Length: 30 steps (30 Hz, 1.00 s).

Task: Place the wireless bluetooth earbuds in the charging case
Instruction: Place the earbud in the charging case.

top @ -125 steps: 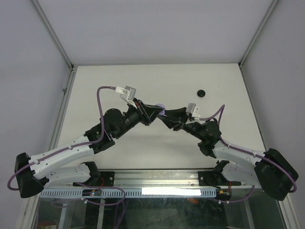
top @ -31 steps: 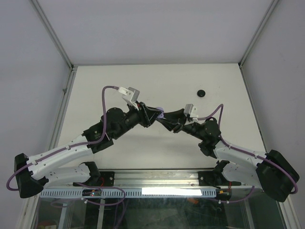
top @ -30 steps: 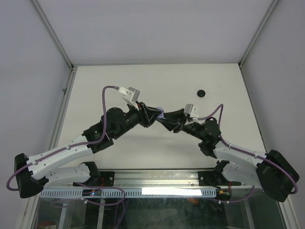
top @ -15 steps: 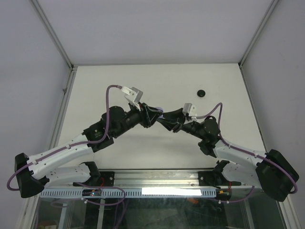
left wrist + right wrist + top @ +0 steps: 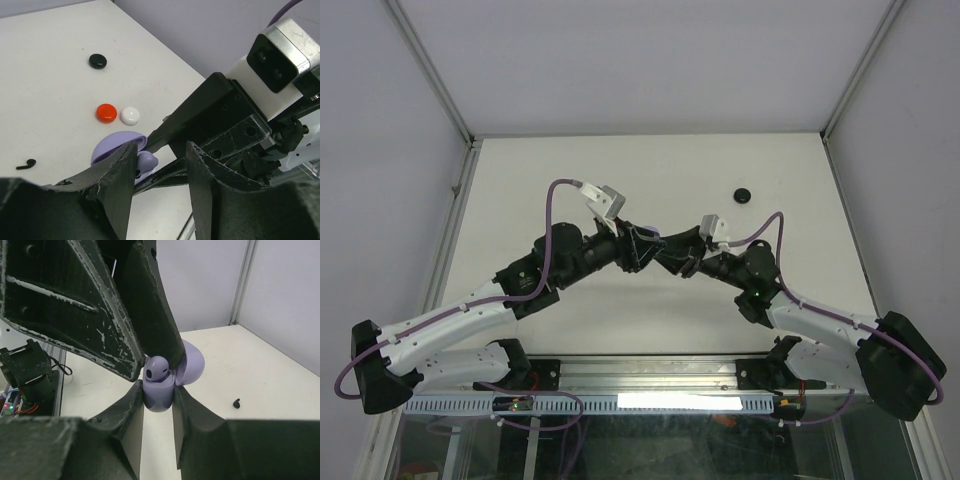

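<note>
Wireless bluetooth earbuds: the lilac earbud (image 5: 159, 369) sits in the open lilac charging case (image 5: 192, 364), at the middle of the table (image 5: 570, 170) where the two arms meet. The right gripper (image 5: 158, 391) pinches the case's base tight. The left gripper (image 5: 161, 150) stands narrowly parted, its tips beside the bud; whether they touch it cannot be told. A black earbud (image 5: 25, 164) lies on the table, apart from a red puck (image 5: 106, 112), a white puck (image 5: 130, 115) just beside it, and a black puck (image 5: 98, 61) farther off.
</note>
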Tool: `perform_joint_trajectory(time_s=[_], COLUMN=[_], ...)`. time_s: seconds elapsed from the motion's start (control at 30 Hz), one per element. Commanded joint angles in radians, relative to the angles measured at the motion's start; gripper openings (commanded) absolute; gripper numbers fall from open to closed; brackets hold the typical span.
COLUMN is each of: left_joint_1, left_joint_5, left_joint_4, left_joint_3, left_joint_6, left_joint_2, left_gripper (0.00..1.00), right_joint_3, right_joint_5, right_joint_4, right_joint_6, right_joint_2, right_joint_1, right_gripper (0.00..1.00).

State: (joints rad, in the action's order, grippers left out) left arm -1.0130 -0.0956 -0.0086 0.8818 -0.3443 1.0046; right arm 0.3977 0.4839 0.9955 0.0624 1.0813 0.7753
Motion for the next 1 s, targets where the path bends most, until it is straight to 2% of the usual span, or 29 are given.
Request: perform_joint_trajectory(time_s=[0.0, 0.23, 0.53, 0.77, 0.97], left_joint_1=[0.007, 0.008, 0.013, 0.033, 0.184], left_joint_5=[0.057, 0.035, -0.058, -0.075, 0.154], left_joint_4=[0.039, 0.033, -0.105, -0.174, -0.182], left_joint_3=[0.033, 0.041, 0.109, 0.136, 0.140], left_joint_6=[0.031, 0.028, 0.042, 0.029, -0.032], left_joint_2=[0.009, -0.031, -0.066, -0.080, -0.079], left_gripper=[0.46, 0.51, 0.52, 0.56, 0.64], right_joint_3=[0.060, 0.043, 0.046, 0.048, 0.044], right_joint_5=[0.065, 0.017, 0.004, 0.006, 0.015], right_joint_4=[0.061, 0.040, -0.001, -0.005, 0.006], right_joint_6=[0.010, 0.000, -0.010, -0.014, -0.006], right_joint_2=[-0.006, -0.023, -0.038, -0.043, -0.044], right_joint_1=[0.014, 0.012, 0.012, 0.012, 0.012], right_gripper=[0.00, 0.00, 0.00, 0.00, 0.00])
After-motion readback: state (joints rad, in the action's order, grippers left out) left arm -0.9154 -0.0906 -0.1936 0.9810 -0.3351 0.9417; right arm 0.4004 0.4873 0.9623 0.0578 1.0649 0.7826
